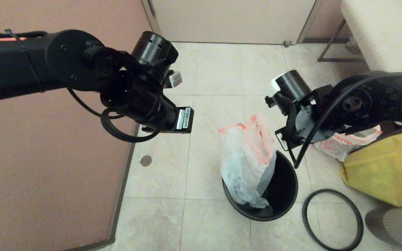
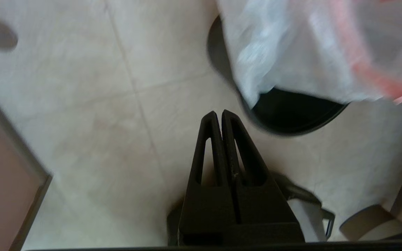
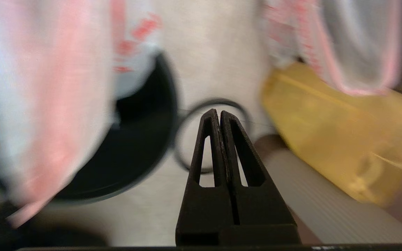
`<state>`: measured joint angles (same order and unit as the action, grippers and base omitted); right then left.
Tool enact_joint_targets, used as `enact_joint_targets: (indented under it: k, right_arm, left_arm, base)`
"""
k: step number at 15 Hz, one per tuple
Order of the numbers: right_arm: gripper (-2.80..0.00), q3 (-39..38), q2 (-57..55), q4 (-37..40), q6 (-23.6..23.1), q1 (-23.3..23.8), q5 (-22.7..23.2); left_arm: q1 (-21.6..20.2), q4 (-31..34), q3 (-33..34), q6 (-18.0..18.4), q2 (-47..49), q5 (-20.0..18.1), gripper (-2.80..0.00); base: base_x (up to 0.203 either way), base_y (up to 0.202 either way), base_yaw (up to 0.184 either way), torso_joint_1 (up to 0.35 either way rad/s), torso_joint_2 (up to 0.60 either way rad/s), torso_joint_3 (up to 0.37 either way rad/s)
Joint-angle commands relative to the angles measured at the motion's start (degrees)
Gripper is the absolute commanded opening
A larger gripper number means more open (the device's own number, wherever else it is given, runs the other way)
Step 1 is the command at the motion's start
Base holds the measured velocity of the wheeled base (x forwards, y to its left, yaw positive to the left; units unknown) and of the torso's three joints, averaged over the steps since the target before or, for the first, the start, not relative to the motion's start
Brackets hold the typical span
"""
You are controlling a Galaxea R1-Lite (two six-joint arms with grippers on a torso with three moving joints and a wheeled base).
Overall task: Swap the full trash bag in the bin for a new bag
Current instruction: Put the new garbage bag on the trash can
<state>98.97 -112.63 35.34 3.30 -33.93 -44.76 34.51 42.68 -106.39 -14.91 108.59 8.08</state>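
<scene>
The head view looks steeply down from above both arms onto the tiled floor point(image 1: 218, 73), taking in the bin point(image 1: 284, 195), the hoop point(image 1: 332, 219) and the yellow bag point(image 1: 382, 167). Each wrist view looks past its own gripper from closer: the left gripper point(image 2: 219, 113) faces the bin from one side, the right gripper point(image 3: 217, 112) from the other; all 3 views share the bin

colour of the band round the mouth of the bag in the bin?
Red-orange, on the translucent white full trash bag; clearest in the head view.
</scene>
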Motion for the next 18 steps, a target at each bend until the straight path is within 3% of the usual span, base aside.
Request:
enact_joint_targets:
  k: [1, 2, 3, 8, 13, 16, 18]
  right_arm:
    - [-2.8, -0.62, -2.25, 0.17, 1.27, -1.23, -3.08]
    - [-2.8, -0.69, -2.6, 0.5, 3.17, -1.93, -3.14]
    - [0.0, -0.64, -2.95, 1.57, 4.37, -2.08, -3.15]
    - [0.0, -0.08, -0.05, 11.52, 15.16, -4.69, -3.17]
    - [0.0, 1.27, -1.05, 12.4, 17.67, -9.41, -2.03]
    - [0.0, 1.34, 0.2, 12.62, 20.05, -13.91, 6.08]
    - [0.0, 2.21, -1.75, 11.97, 20.24, -13.57, 6.14]
  left_arm:
    - [-1.79, 1.12, 0.74, -0.24, -0.56, 1.31, -2.8]
    - [-2.61, 1.17, 0.44, -0.37, -0.72, 1.79, -2.8]
    - [-2.61, 1.19, 0.55, -0.47, -0.9, 1.96, -2.8]
    - [-2.36, 1.17, 0.68, -0.48, -1.1, 2.29, -2.8]
    - [-2.52, 1.25, 0.76, -0.48, -1.19, 3.52, -2.8]
    - [-2.61, 1.26, 0.72, -0.39, -0.95, 5.51, -2.8]
    - [-2.7, 1.26, 0.4, -0.47, -1.1, 5.39, -2.8]
  base:
    - [0.0, 0.0, 0.0, 0.0, 0.0, 0.0]
    - [0.0, 0.0, 0.0, 0.0, 0.0, 0.0]
    - [0.0, 0.0, 0.0, 0.0, 0.0, 0.0]
    - [0.0, 0.0, 0.0, 0.0, 0.0, 0.0]
    - [0.0, 0.0, 0.0, 0.0, 0.0, 0.0]
    - [0.0, 0.0, 0.0, 0.0, 0.0, 0.0]
    - [0.0, 0.0, 0.0, 0.0, 0.0, 0.0]
